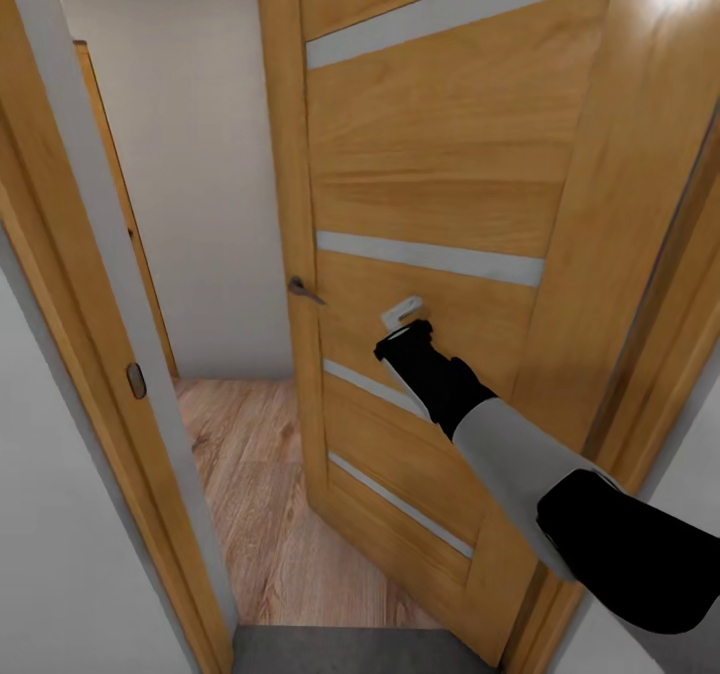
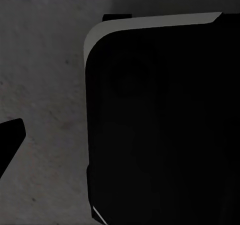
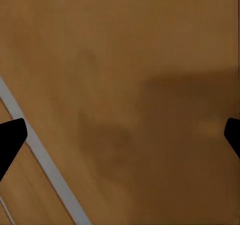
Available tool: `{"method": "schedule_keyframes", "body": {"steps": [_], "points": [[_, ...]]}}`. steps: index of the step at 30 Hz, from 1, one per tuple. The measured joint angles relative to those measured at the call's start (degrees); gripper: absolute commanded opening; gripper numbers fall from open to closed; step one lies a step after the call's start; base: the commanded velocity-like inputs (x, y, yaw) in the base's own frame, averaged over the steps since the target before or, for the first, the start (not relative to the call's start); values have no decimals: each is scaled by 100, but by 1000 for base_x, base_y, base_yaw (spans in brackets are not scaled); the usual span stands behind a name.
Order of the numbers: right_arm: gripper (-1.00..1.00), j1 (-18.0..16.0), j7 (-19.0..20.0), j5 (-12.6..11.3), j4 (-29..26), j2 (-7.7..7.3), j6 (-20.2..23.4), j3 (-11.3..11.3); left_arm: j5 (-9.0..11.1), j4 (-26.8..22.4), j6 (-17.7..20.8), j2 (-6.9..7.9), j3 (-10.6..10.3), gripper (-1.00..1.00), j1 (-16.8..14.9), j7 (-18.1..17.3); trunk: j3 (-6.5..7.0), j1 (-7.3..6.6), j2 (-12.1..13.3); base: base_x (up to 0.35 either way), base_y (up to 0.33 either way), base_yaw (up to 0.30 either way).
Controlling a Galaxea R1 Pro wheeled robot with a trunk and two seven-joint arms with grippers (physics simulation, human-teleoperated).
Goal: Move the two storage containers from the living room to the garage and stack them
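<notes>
My right gripper (image 1: 403,322) is spread wide, its fingers (image 3: 10,137) far apart against the door (image 1: 430,214), which stands ajar. My left gripper's state I cannot tell; it hangs over grey floor (image 2: 45,85). Wood planks (image 1: 250,474) lie beyond the doorway; no containers in sight.

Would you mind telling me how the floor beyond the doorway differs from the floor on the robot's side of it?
The floor beyond the doorway is light wood planking with visible grain and board seams, while the near floor is plain dark grey with no seams. The wood floor runs back to a white wall; the grey floor shows as a narrow strip at the threshold. In the left wrist view the grey floor looks mottled. Both look smooth, flat and level.
</notes>
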Motion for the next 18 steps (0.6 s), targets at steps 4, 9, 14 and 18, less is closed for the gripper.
{"method": "schedule_keyframes", "body": {"steps": [4,9,14,18], "points": [[100,-157,2,-32,186,0,-18,2,0,1,0,0,-1,100,-2,0,1,0,0,0,0,0],[100,-239,-2,-2,248,0,-9,-17,0,-1,1,1,-1,100,-3,0,0,0,0,0,0,0],[100,-251,-13,136,-457,0,111,-39,0,0,0,7,-7,100,0,0,1,0,0,0,0,0],[100,-247,-9,125,-700,0,243,-61,0,6,2,8,-4,100,0,2,1,0,0,0,0,0]]}}
